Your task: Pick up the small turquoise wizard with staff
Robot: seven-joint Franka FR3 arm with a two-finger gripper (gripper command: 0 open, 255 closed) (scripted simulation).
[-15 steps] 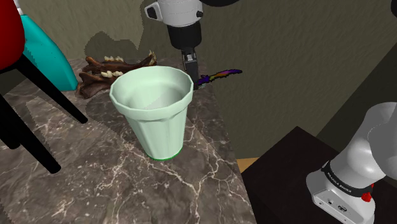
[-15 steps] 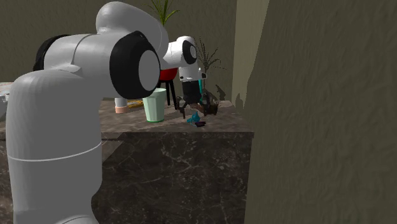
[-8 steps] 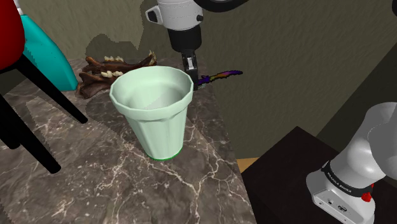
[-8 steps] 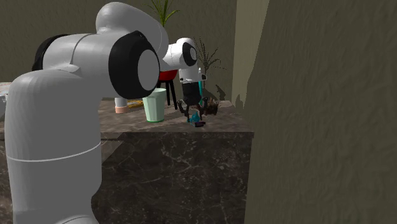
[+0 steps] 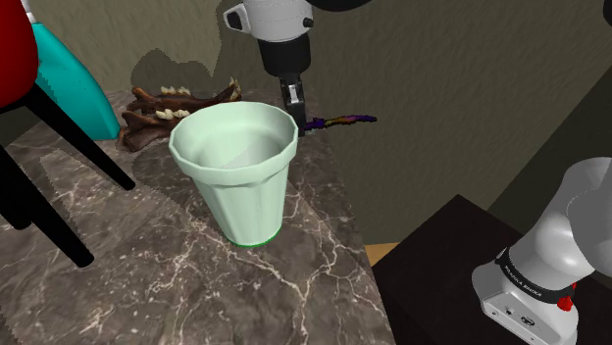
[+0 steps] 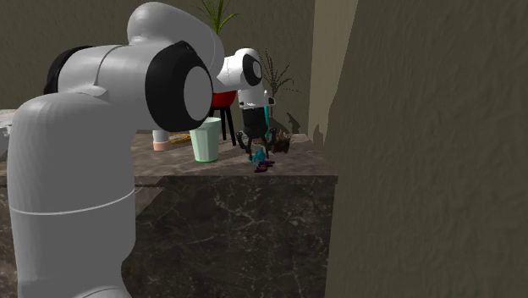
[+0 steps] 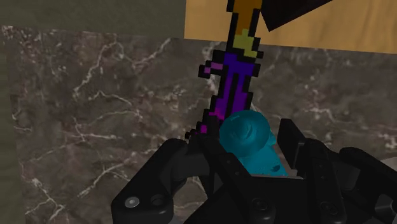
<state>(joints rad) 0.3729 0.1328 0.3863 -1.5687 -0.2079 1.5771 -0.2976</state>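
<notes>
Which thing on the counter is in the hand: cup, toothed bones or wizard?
The turquoise wizard with the purple staff, clasped in the hand; the mint cup and toothed bones sit apart, untouched.

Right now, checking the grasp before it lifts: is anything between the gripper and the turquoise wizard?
Nothing visible. The gripper has the turquoise wizard directly between its fingers, which appear to clasp it. Its purple staff juts ahead over the marble top. The pale green cup stands apart.

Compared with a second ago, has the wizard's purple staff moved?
Yes. In the shoulder view the wizard's staff lies flatter, its far tip dropped toward the rim level of the green cup.
</notes>
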